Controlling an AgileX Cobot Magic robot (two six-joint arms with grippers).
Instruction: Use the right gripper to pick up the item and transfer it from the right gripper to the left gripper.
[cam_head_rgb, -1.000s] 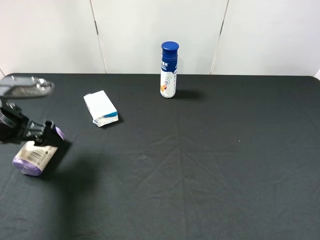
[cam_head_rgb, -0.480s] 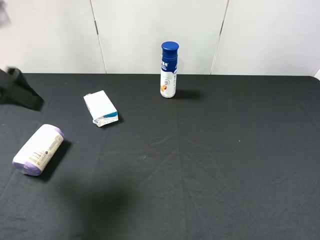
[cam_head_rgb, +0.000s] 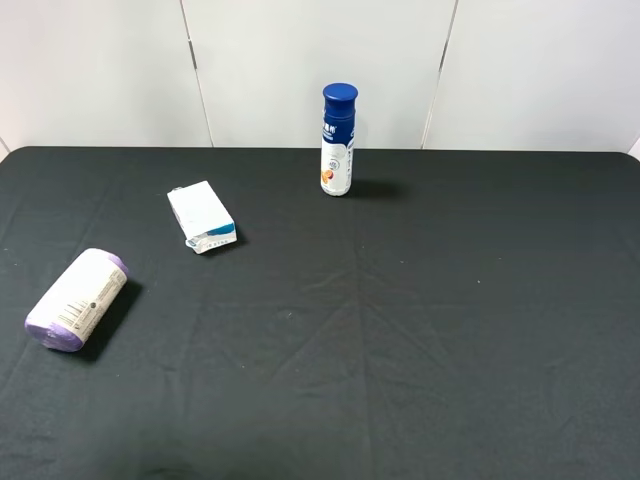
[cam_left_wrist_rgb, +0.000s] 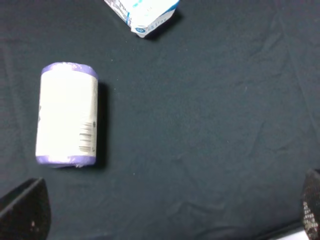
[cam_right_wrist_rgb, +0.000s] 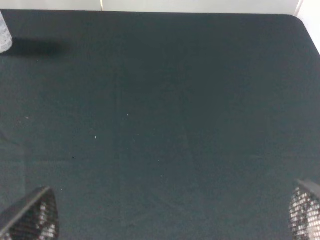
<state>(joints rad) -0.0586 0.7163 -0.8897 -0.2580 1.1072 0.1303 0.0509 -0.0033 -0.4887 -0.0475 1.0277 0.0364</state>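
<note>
From the high camera, no arm is in view. The item (cam_head_rgb: 76, 300) lies on its side near the left edge of the black table (cam_head_rgb: 420, 330), toward the near side, one lilac end pointing far-right and the other near-left, barcode label up. A small white-and-blue carton (cam_head_rgb: 201, 217) lies flat farther back and to its right, well apart from it. A tall white bottle (cam_head_rgb: 338, 139) with a blue cap stands upright near the far edge, about mid-table. Nothing touches the item, so judged from this alone the item's position does not show whether a handover has happened; if the pick is yet to come, the right gripper faces a long reach across the table.

In the left wrist view, the left gripper (cam_left_wrist_rgb: 165, 212) hangs above the cloth with its fingers spread wide, only the tips showing at the two lower corners, holding nothing. The item (cam_left_wrist_rgb: 66, 114) lies clear of them, with the carton (cam_left_wrist_rgb: 142, 13) beyond.

In the right wrist view, the right gripper (cam_right_wrist_rgb: 167, 212) is likewise spread and empty, over bare cloth; the item is not visible here.

The surface is a black cloth with soft creases radiating near the middle. Behind it stands a plain white panelled wall (cam_head_rgb: 300, 60) with thin vertical seams.
</note>
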